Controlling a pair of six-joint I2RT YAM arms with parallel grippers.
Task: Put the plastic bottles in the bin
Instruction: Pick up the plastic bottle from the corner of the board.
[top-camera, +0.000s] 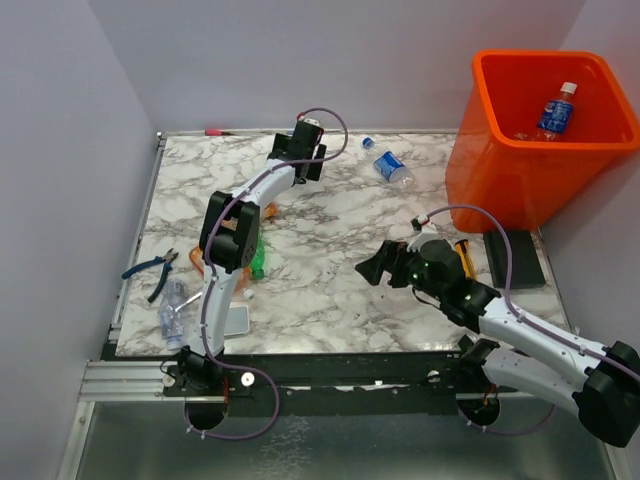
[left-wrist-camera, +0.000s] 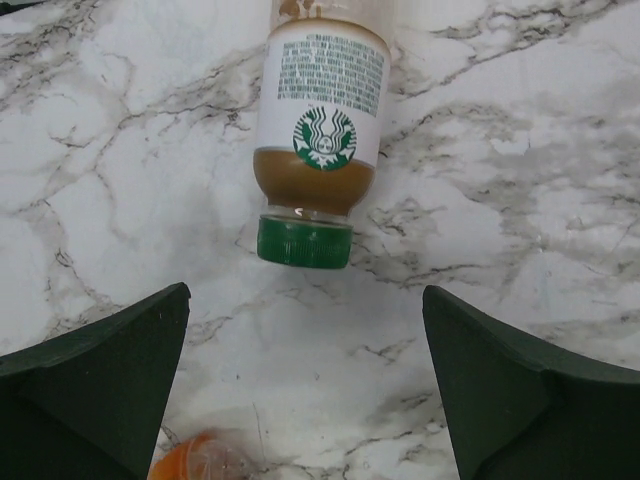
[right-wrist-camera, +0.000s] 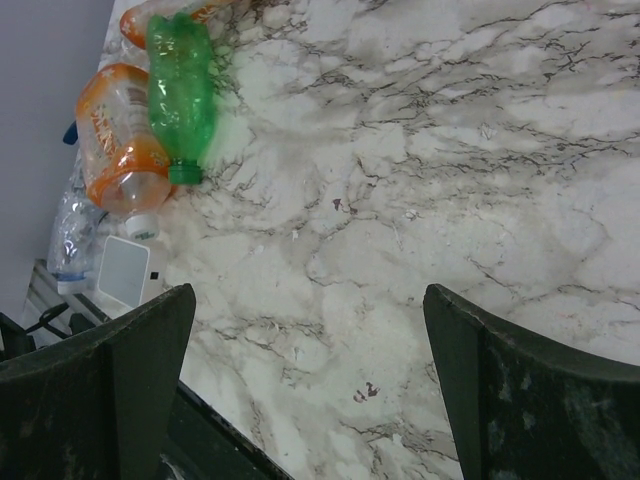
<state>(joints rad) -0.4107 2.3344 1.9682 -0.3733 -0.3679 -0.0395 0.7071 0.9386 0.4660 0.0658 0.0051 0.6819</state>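
The left gripper (left-wrist-camera: 305, 296) hangs over the far side of the marble table (top-camera: 330, 290) with its jaws spread wide and nothing between them. Just ahead of its fingertips a coffee bottle (left-wrist-camera: 318, 130) lies on its side, green cap toward the gripper and brown liquid inside, clear of both fingers. The right gripper (right-wrist-camera: 308, 292) is likewise spread wide and empty, held above bare marble near the table's middle. Its wrist view looks toward the near left corner, where a green bottle (right-wrist-camera: 180, 95) lies against an orange bottle (right-wrist-camera: 120, 150), with a clear bottle (right-wrist-camera: 70, 235) and a white pad (right-wrist-camera: 125, 270) close by. Blue-handled pliers (top-camera: 152, 270) lie near the left edge. A blue-labelled bottle (top-camera: 390, 166) lies on the far part of the table, near the bin (top-camera: 500, 170). The bin stands at the far right corner and holds a white-capped bottle (top-camera: 556, 110).
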